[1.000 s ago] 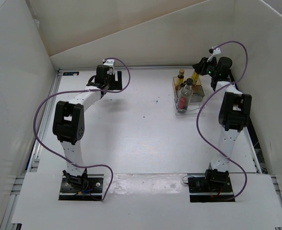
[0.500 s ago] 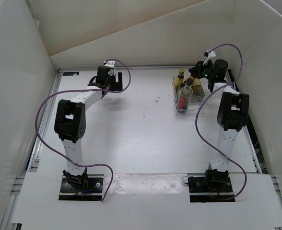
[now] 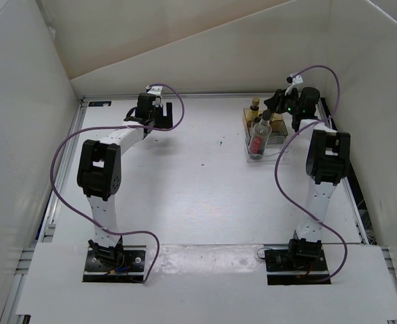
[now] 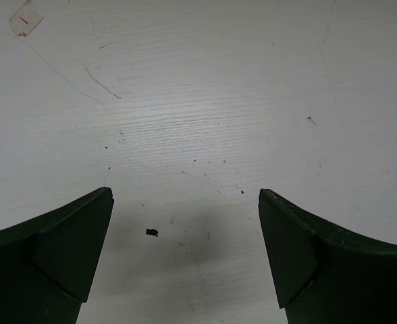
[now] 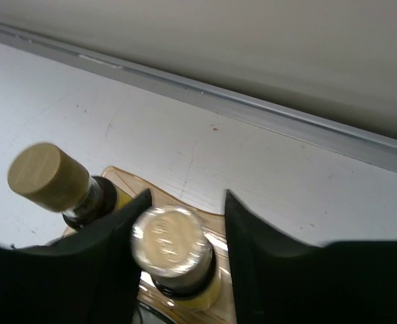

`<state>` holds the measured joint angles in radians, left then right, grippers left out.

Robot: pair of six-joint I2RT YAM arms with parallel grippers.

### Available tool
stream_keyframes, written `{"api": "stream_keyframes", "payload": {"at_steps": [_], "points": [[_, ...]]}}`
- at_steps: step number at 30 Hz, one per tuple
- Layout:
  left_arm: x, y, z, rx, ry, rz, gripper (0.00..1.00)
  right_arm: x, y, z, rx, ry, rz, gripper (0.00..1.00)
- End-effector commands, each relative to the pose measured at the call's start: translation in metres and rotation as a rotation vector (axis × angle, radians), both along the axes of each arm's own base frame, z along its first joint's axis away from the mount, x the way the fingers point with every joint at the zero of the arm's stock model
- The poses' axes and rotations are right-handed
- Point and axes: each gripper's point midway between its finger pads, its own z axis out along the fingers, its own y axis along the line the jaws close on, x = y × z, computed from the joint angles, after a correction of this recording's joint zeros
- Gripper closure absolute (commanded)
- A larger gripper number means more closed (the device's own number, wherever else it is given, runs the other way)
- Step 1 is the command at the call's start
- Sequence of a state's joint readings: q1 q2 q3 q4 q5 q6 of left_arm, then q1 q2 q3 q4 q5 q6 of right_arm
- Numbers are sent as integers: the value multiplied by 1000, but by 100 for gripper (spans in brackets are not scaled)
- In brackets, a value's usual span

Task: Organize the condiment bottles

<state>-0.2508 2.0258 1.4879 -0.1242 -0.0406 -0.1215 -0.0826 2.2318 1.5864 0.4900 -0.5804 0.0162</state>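
The right gripper hangs over the box at 1 o'clock on the bench. Its two fingers stand on either side of the cap of the silver-cap bottle, a small yellow one. The finger at 9 o'clock overlaps the cap's edge. At 3 o'clock a thin light gap shows between the cap and the other finger. The cap is blurred, and the gripper is releasing it. This bottle stands upright in the box.

Just beside it, at 10 o'clock, is the cork bottle, the second small yellow one. Its base is hidden behind a finger. In the top view it stands at the far end of the box.

At 6 o'clock from the gripper in the top view, the tall bottle stands in the nearer part of the same box. It is clear, with a black cap and a red label.

That makes three bottles that can be counted: two yellow and one tall clear, all in the one box.

The left gripper is at 11 o'clock on the bench, well apart from the box. It is released, its two fingers spread wide above the bare white surface. A few dark specks lie on the surface between them.
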Motion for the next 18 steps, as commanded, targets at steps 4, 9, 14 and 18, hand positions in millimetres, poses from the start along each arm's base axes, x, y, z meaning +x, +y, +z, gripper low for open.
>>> {"api": "stream_keyframes", "payload": {"at_steps": [4, 9, 14, 18], "points": [[11, -5, 20, -31, -46, -4, 0, -6, 5, 25, -14, -63, 9, 39], [8, -7, 18, -37, -38, -4, 0, -11, 6, 27, -15, -65, 9, 34], [6, -5, 18, -38, -38, -2, 0, -14, 6, 34, -15, -83, 2, 32], [3, -6, 19, -40, -39, -4, 0, -15, 6, 48, -19, -111, -2, 31]]}}
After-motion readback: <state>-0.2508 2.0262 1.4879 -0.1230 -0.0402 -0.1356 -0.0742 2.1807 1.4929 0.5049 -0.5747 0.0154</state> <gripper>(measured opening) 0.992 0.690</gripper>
